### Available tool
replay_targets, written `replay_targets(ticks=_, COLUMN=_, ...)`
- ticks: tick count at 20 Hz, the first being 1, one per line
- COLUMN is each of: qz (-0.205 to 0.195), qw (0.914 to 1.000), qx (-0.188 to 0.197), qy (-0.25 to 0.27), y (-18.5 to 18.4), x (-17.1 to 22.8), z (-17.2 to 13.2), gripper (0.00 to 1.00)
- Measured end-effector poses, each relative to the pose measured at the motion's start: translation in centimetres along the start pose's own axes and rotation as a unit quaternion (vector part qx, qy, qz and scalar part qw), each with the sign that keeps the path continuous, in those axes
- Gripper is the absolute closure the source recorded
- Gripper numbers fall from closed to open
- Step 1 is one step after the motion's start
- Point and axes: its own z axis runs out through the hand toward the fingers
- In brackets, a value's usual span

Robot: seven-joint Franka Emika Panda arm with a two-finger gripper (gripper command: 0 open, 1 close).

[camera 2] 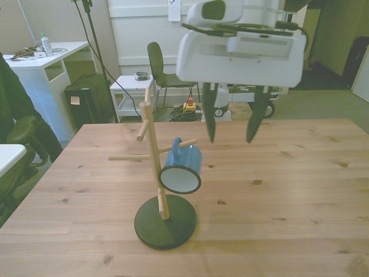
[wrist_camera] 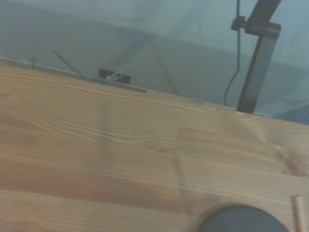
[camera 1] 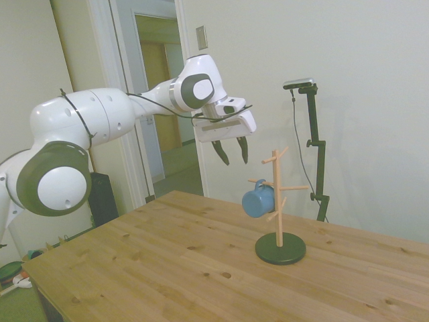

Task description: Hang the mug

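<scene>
The arm consists of glossy white rounded segments with dark grey circular joint caps. A thin black cable runs along the upper link and loops across the wrist. The hand has a white rectangular body carrying two dark, tapered fingers, set apart. In the front view, the body fills the upper centre of the frame.

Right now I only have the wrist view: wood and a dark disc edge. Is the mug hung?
Observer: Yes. The mug hangs by its handle on a peg of the wooden mug tree, clear of the table.
Operator: Gripper holding anything?
Observer: No. The gripper is open and empty, raised above the table beside the tree.
Operator: That dark disc?
Observer: The tree's round base, standing on the table.
</scene>
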Motion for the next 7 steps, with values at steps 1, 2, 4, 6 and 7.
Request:
replay_targets(ticks=1, qz=0.008, qw=0.9999, qx=0.008, qy=-0.01, y=-1.0, x=-1.4, z=-0.3, gripper=0.0)
replay_targets(ticks=2, qz=0.019, qw=0.9995, qx=0.014, qy=-0.021, y=-1.9, x=-2.8, z=-0.7, gripper=0.0)
replay_targets(ticks=4, qz=0.042, qw=0.9979, qx=0.017, qy=-0.046, y=-2.7, x=-5.5, z=-1.1, gripper=0.0)
replay_targets(ticks=6, qz=0.058, qw=0.996, qx=0.012, qy=-0.067, y=-2.1, x=-7.1, z=-0.9, gripper=0.0)
replay_targets(ticks=7, qz=0.064, qw=0.9951, qx=0.009, qy=-0.076, y=-1.6, x=-7.7, z=-0.6, gripper=0.0)
